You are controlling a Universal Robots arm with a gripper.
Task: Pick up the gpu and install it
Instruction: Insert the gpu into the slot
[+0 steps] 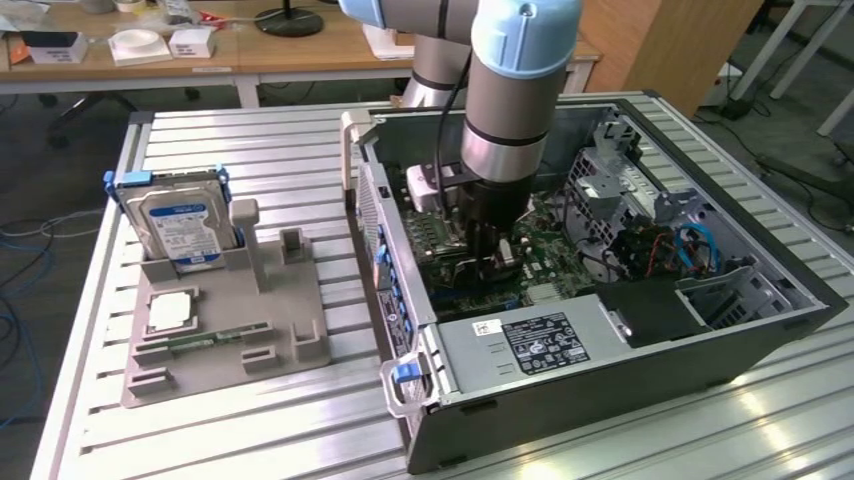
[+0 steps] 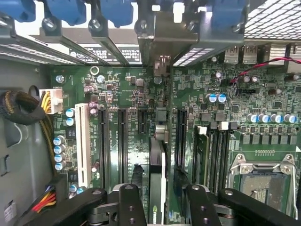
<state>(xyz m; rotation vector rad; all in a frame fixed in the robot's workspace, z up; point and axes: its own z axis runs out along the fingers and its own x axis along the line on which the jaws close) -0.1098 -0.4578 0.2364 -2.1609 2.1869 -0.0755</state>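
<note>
Aluminium slats make up the surface (image 1: pixel 227 130) I see under the open computer case (image 1: pixel 747 330). My arm (image 1: pixel 514 90) reaches down into it. On the motherboard (image 2: pixel 127 94) the gpu (image 2: pixel 158 179) stands on edge in its slot. My end effector (image 2: pixel 159 200) straddles it, black fingers (image 2: pixel 132 202) parted, clear of the card.

A wooden desk (image 1: pixel 200 50) stands behind the slatted metal table (image 1: pixel 240 150); cables (image 1: pixel 20 240) trail across the floor
</note>
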